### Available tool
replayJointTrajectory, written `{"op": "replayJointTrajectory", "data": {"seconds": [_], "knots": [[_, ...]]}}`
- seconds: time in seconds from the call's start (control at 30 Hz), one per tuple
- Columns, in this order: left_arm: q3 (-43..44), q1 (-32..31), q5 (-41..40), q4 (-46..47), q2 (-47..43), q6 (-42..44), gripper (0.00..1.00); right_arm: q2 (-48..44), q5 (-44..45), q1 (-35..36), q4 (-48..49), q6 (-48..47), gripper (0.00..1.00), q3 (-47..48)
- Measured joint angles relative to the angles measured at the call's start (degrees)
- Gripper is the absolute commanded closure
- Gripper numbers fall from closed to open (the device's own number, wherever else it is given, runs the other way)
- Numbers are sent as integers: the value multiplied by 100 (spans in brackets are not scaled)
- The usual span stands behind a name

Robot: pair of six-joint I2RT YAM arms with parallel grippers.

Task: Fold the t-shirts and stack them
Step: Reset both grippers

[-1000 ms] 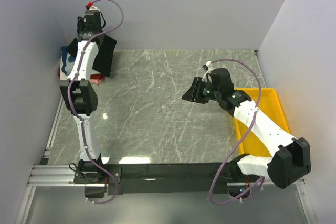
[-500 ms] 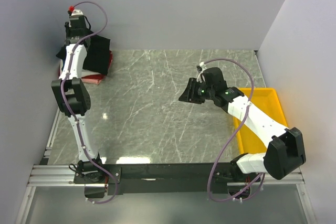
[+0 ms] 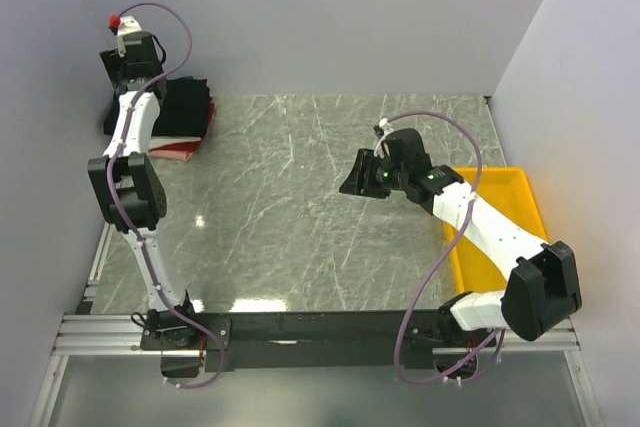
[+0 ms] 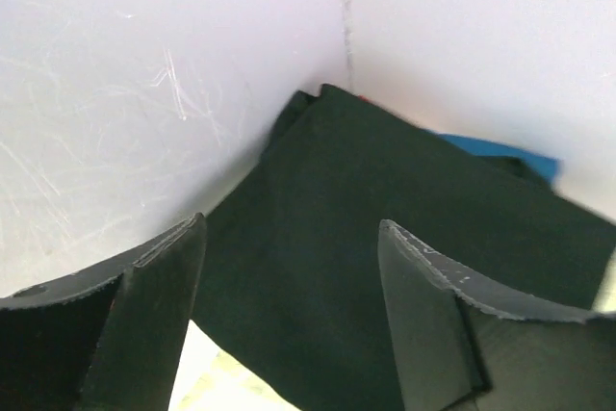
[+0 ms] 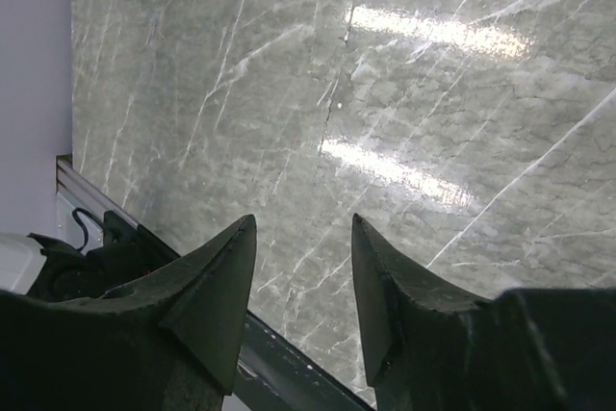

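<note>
The black t-shirt (image 3: 186, 110) lies folded on top of the stack in the far left corner. A red shirt (image 3: 176, 151) shows at the stack's near edge, and a strip of the blue one (image 4: 493, 151) sticks out from under the black cloth. My left gripper (image 4: 291, 228) hangs open just above the black t-shirt (image 4: 366, 228), with nothing between its fingers. My right gripper (image 3: 356, 181) is open and holds nothing, a little above the bare tabletop right of the middle (image 5: 303, 220).
A yellow tray (image 3: 521, 199) stands at the right edge, partly under the right arm. The left and back walls meet just behind the stack. A black rail (image 3: 320, 327) runs along the near edge of the marble table (image 3: 280, 207).
The left gripper went from shut to open and let go of the black t-shirt, which settled onto the stack. The left arm drew back toward the corner. The right jaws opened a little wider.
</note>
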Motion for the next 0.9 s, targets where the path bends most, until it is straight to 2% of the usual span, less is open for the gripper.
{"op": "replayJointTrajectory", "data": {"seconds": [0.1, 0.13, 0.17, 0.33, 0.53, 0.7, 0.9], "knots": [[-190, 0, 295, 11, -262, -365, 13, -24, 33, 0, 7, -4, 47, 0], [-289, 0, 407, 31, -367, -487, 5, -39, 44, 0, 11, -4, 46, 0], [-413, 0, 527, 33, -487, -605, 1, -61, 50, 0, 13, -4, 46, 0], [-1421, -17, 1228, 254, -1241, -1528, 1, -221, 76, 2, 17, -7, 43, 0], [-3331, -304, 1784, 697, -2387, -2804, 1, -514, 205, 11, 52, -26, 39, -31], [-4409, -1405, 1849, 844, -3126, -3324, 1, -730, 323, 13, 57, -72, 37, -68], [-5104, -2861, 1963, 911, -3661, -3453, 0, -892, 503, 13, 44, -127, 37, -136]]}}
